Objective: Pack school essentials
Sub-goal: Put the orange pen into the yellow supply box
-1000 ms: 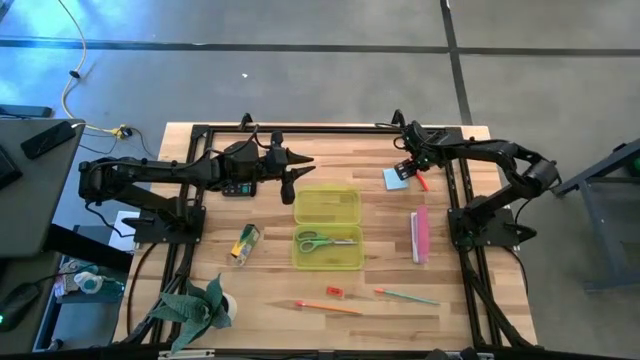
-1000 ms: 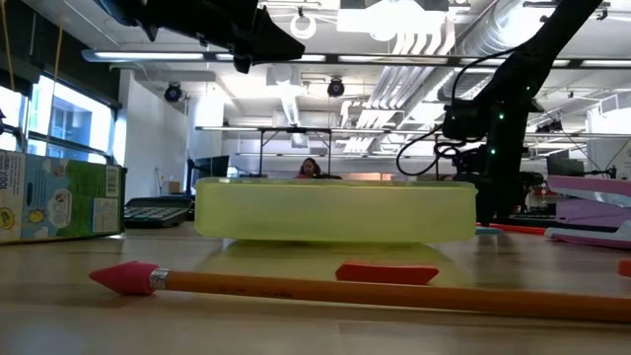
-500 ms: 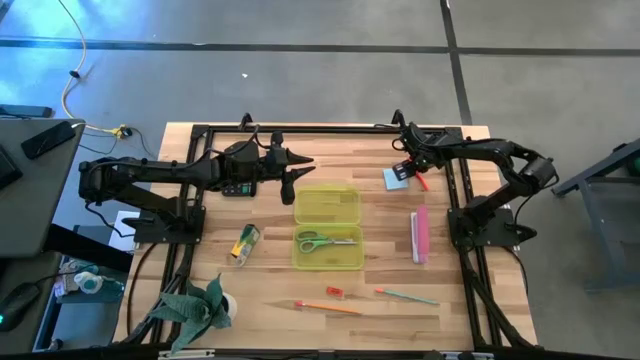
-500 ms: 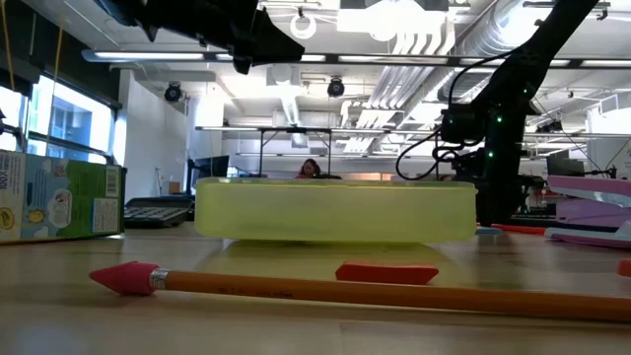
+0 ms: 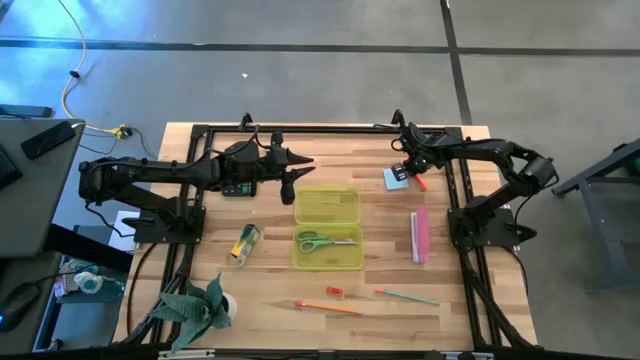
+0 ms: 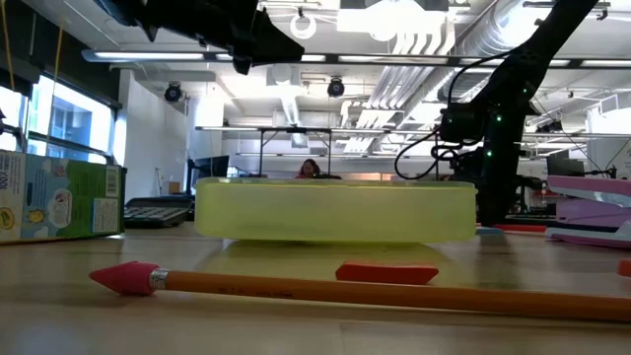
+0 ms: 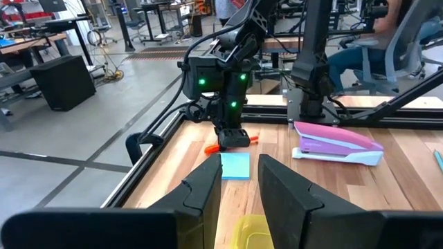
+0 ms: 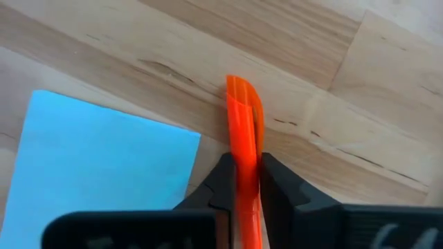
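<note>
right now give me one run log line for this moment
right gripper: shut on red marker beside blue sticky-note pad | left gripper: open, empty, raised behind translucent yellow-green plastic case | green-handled scissors: in case

You get 4 views. The high one looks straight down on the whole light wooden table (image 5: 270, 290). The low one sits at tabletop height, very near a long orange pencil (image 6: 394, 293), facing the room. Each wrist camera looks past its own fingers; both share the square blue sticky-note pad (image 7: 234, 166) and orange-red marker (image 8: 244, 149).
</note>
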You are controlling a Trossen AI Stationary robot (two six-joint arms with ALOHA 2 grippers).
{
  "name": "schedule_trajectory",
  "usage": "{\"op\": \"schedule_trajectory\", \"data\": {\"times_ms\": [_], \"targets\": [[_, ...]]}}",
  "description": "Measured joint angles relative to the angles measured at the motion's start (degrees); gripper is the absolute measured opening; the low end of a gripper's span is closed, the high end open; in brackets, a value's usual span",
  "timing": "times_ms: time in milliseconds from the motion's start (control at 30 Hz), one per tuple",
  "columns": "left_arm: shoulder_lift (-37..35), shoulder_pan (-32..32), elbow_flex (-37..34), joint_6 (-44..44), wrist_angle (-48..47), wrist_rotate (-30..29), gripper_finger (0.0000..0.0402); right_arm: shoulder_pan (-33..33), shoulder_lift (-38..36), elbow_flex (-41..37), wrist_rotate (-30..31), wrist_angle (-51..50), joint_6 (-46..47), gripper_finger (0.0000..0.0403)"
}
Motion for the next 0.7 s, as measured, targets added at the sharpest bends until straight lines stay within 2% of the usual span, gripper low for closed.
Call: {"op": "schedule_trajectory", "data": {"times_ms": [300, 533, 700], "targets": [[0.0, 0.0, 0.0, 0.0, -0.1, 0.0, 0.0085, 0.0, -2.7, -0.3, 1.3, -2.2, -1.7, 0.0028], [0.0, 0.0, 0.0, 0.0, -0.1, 0.0, 0.0085, 0.7, -9.9, -0.2, 2.1, -4.0, -2.0, 0.0027], [0.0, 0.0, 0.0, -0.2, -0.1, 0.0, 0.0085, 3.8, -16.7, -0.2, 1.8, -4.0, -2.0, 0.0026]]}}
